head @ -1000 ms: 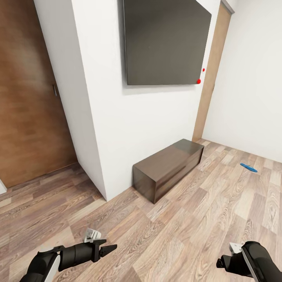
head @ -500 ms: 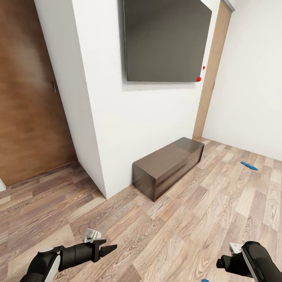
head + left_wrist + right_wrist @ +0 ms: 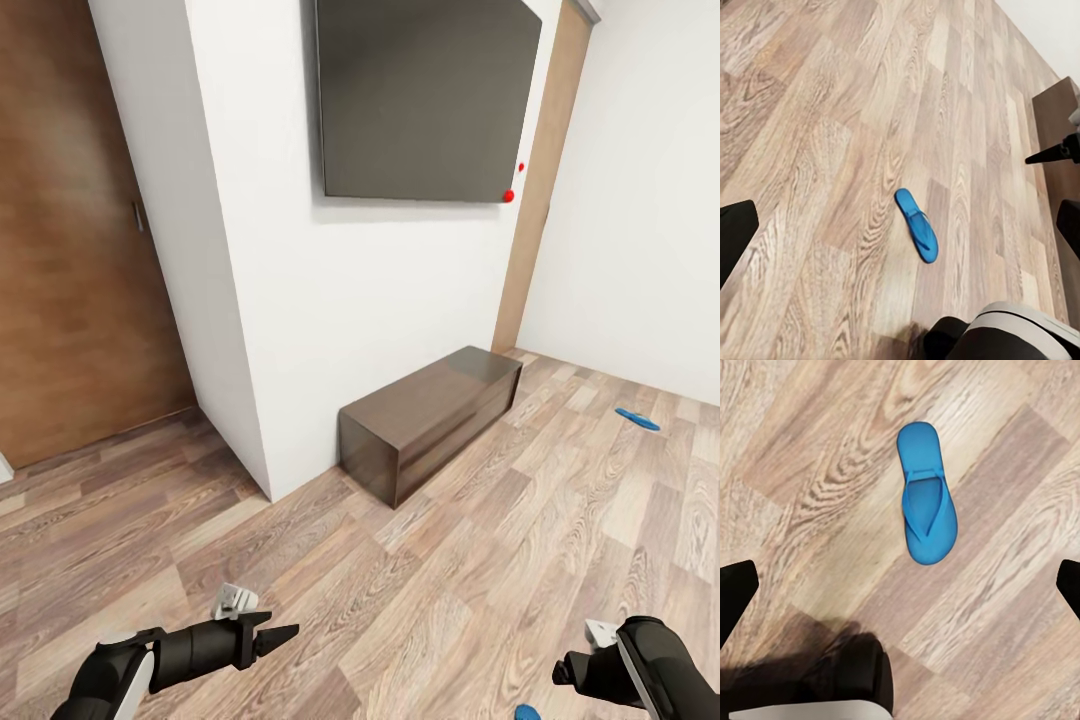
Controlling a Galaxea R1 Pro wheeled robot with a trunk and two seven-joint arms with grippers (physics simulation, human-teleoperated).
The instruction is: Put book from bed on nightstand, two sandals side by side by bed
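I am seeing nothing done yet: one sandal is lying on the floor under my right gripper, the other sandal well apart by the wall, both grippers apparently spread and holding nothing, left gripper idling low.

Open wood-plank floor spreads ahead of my two arms, free for passage. A white wall block stands ahead at centre, with a low dark bench against its foot jutting into the floor. One blue sandal lies flat below my right claw; another sandal lies far right near the side wall
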